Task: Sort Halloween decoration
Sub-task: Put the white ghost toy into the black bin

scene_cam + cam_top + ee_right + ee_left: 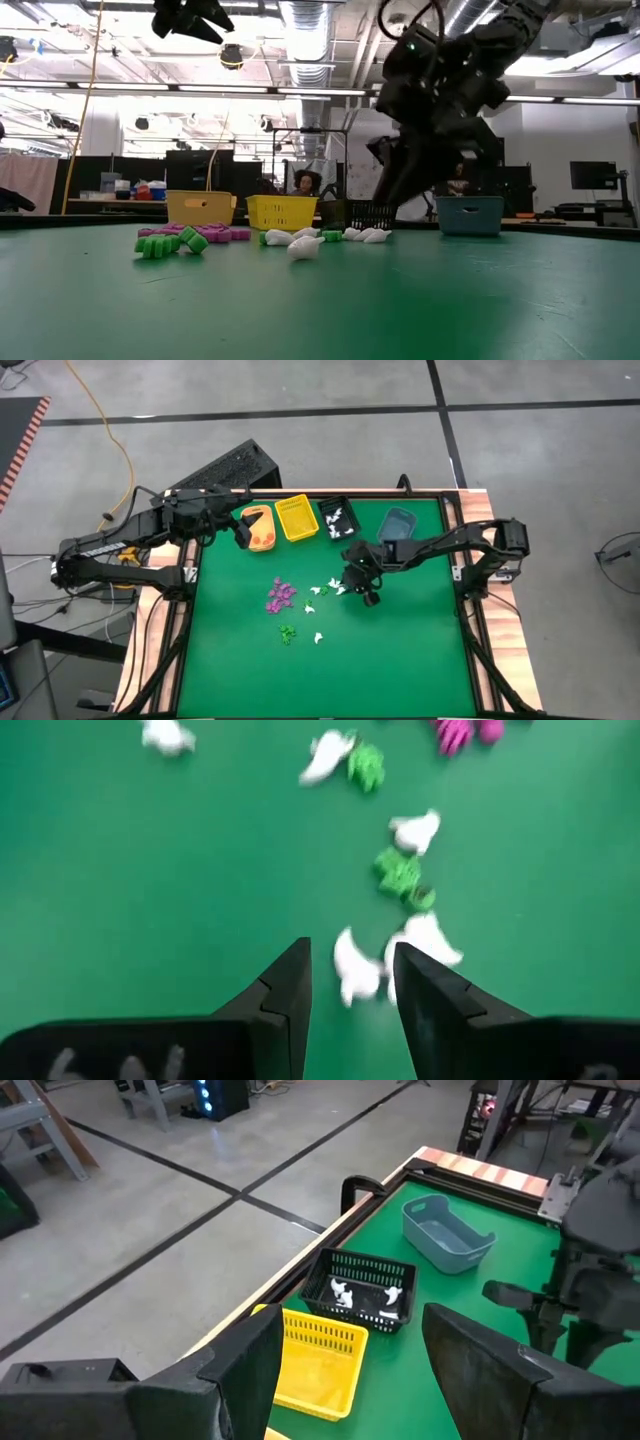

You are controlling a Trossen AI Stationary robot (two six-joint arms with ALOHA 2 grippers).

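We read the right gripper [366, 592] as poised over the scattered trinkets mid-table: its fingers stand apart with nothing between them, and a white trinket [355, 970] lies just ahead of the tips. Judgement: it is lining up on a white piece, since the black bin [337, 520] already holds white ones.

The left gripper [243, 532] hangs near the orange bin [260, 527] at the table's far edge, jaws open and empty. We take it as waiting, clear of the working arm.

Bins: four, in a row along the far side: orange, yellow bin [296, 518], black, blue bin [398, 524]. We take it as one per colour. Blue and yellow look empty.

Loose trinkets on the mat:
- purple cluster [281, 595]: too bunched to count
- green pieces [288, 632]: at least three
- white: six in the right wrist view

Whites and greens lie intermixed near the gripper, so a clean single pick will need care.
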